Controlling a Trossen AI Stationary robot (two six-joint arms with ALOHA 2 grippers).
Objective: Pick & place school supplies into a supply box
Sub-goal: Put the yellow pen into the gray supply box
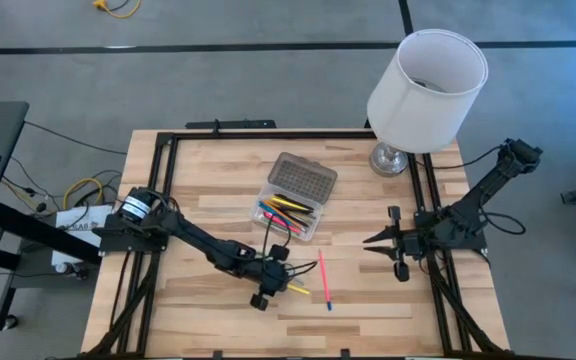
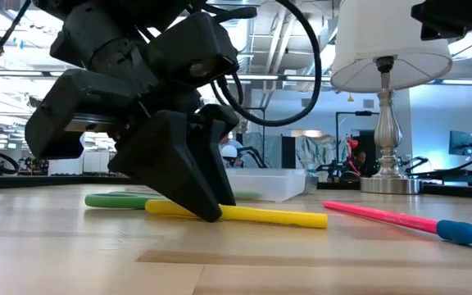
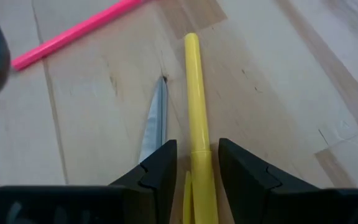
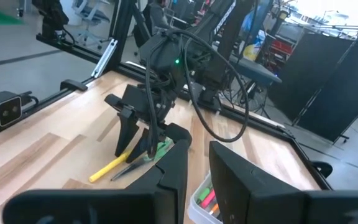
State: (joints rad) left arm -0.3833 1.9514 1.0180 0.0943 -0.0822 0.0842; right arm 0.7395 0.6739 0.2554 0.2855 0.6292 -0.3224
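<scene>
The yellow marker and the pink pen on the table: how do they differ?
The yellow marker lies between the left gripper's fingers, beside the scissors; the pink pen lies alone, untouched. The marker is yellow all over; the pen has a blue end. The marker looks thicker than the pen. Both lie flat outside the box.

a pale wooden table made of joined planks carries everything. on it stand a clear supply box with its grey dotted lid open and pens inside, and a lamp near the far right corner. a yellow marker, green-handled scissors and a pink pen with a blue end lie loose near the front.
</scene>
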